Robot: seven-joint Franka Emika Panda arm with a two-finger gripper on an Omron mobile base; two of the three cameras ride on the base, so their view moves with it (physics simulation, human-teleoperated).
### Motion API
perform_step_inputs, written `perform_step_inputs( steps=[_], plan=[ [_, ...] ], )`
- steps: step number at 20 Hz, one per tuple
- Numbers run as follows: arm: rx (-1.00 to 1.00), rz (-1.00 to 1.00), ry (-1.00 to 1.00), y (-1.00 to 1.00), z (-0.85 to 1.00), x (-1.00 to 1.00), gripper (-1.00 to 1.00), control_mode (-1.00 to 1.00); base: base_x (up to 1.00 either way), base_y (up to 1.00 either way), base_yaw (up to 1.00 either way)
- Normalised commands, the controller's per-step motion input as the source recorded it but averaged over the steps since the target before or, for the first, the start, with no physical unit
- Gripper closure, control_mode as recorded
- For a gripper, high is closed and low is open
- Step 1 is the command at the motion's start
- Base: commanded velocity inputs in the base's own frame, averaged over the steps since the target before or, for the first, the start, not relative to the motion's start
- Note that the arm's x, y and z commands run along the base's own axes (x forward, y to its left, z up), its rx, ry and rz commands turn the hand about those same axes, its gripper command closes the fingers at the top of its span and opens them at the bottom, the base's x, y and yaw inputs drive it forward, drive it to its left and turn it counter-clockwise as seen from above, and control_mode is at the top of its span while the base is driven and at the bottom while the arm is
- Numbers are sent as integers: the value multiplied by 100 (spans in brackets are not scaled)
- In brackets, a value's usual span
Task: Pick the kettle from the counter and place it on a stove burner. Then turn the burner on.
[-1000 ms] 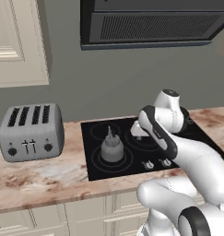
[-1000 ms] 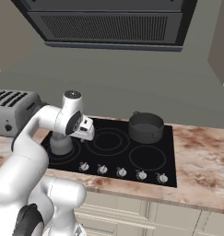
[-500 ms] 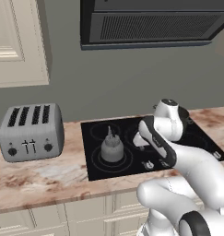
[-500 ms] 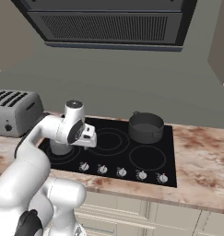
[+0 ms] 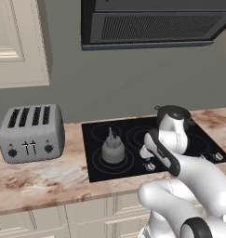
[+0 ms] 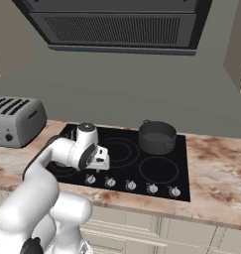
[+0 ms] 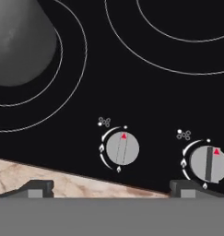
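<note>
We find the kettle (image 5: 113, 149) already set down upright on the stove burner (image 5: 99, 160), the ringed circle at the left of the black cooktop (image 6: 161, 184), a little left of centre in the left base view; in the hand view its grey body fills the upper left corner, inside the rings. So, as far as we can judge, the first half of the task is done: the kettle is off the marbled surface (image 5: 44, 179) and on the burner, and nothing holds it. What is left is turning the burner on. Our pincer (image 7: 111, 188) hangs low over the front edge of the cooktop, its two dark tips at the bottom of the hand view set wide apart with nothing between them, and the leftmost knob (image 7: 122, 148) sits just above the gap, its red mark pointing up near the small dot. A second knob (image 7: 208, 164) lies at the right edge of that view. We judge the leftmost knob untouched, so the burner is not yet on. The dark pot (image 6: 156, 137) stands on a rear ring, and the toaster (image 5: 31, 132) rests at the left, both well apart from the work.
</note>
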Motion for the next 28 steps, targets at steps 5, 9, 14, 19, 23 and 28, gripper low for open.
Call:
perform_step_inputs(
  steps=[5,9,14,19,23,28],
  plan=[
    [0,0,0,-17,-32,0,-100,-100,0,0,0],
    [-1,0,0,-5,-16,0,-100,-100,0,0,0],
    [-2,0,0,0,-17,6,-100,-100,0,0,0],
    [-1,0,0,0,-20,21,-100,-100,0,0,0],
    [0,0,0,0,-9,22,-100,-100,0,0,0],
    [0,0,0,5,-6,4,-100,-100,0,0,0]
  ],
)
